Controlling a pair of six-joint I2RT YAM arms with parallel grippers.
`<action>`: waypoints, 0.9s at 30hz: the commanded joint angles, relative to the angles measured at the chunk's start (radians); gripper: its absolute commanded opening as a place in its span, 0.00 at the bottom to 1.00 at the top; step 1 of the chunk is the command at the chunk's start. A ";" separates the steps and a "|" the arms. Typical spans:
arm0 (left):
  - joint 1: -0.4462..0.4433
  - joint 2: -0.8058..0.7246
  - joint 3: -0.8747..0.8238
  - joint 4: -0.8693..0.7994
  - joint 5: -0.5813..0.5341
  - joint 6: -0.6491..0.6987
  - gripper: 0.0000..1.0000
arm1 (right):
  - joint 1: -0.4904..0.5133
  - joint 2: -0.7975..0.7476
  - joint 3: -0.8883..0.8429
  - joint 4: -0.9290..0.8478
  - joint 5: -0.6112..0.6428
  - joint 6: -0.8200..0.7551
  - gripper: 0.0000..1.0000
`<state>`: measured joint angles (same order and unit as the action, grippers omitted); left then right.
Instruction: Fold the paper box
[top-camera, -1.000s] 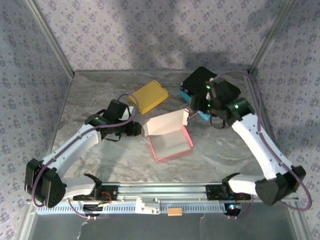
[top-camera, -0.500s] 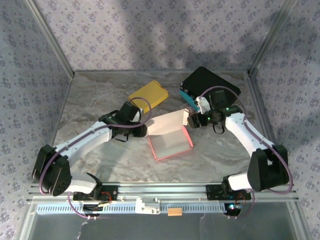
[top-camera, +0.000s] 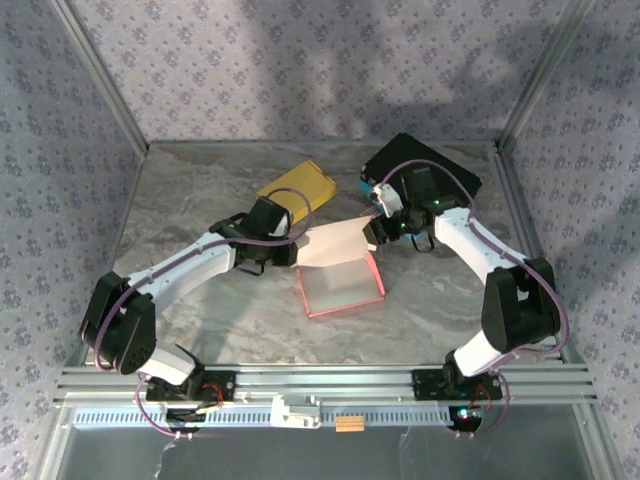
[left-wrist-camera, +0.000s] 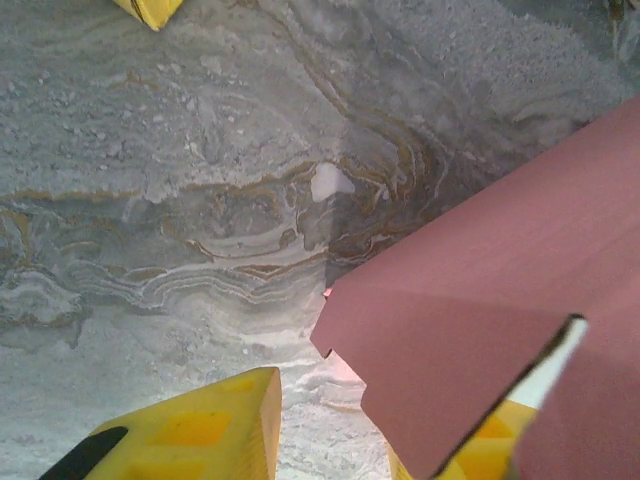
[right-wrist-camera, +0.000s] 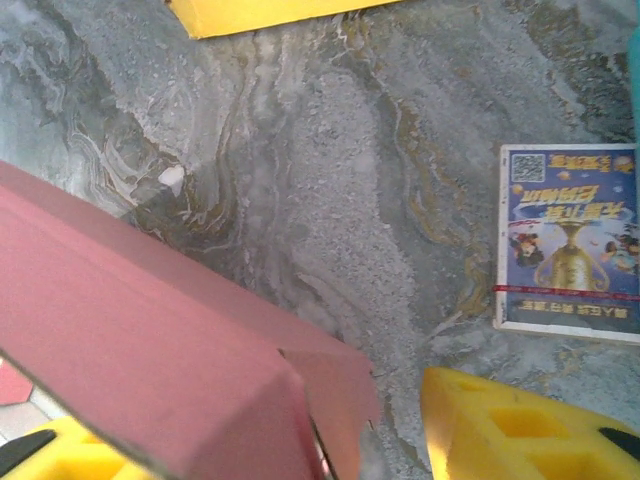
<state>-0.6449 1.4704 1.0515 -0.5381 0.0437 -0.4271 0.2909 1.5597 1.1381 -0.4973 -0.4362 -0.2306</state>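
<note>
Both arms have closed in, and the pink paper box (top-camera: 342, 285) still has its lid (top-camera: 335, 243) raised behind the tray. The left gripper (top-camera: 292, 250) and right gripper (top-camera: 372, 232) straddle the lid's corners, fingers spread, clamping nothing.

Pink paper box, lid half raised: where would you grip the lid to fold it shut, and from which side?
I'd grip the lid by its short end edges, from left and right: it stands raised behind the tray, hinged along the back, both ends free.

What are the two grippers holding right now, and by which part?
Nothing looks clamped. The left gripper and right gripper are both open, one at each end of the raised lid of the pink box, its edge between their fingers.
</note>
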 joint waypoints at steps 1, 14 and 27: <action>0.011 0.008 0.035 0.013 -0.019 0.004 0.33 | 0.000 0.011 0.026 -0.017 -0.018 -0.019 0.51; 0.083 0.000 0.064 -0.017 0.105 0.063 0.42 | -0.006 -0.004 0.034 -0.077 0.018 -0.032 0.46; 0.111 0.047 0.100 -0.013 0.181 0.131 0.45 | -0.002 0.017 0.082 -0.099 0.034 -0.042 0.24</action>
<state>-0.5426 1.5021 1.1099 -0.5495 0.1757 -0.3351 0.2878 1.5730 1.1625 -0.5694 -0.4141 -0.2543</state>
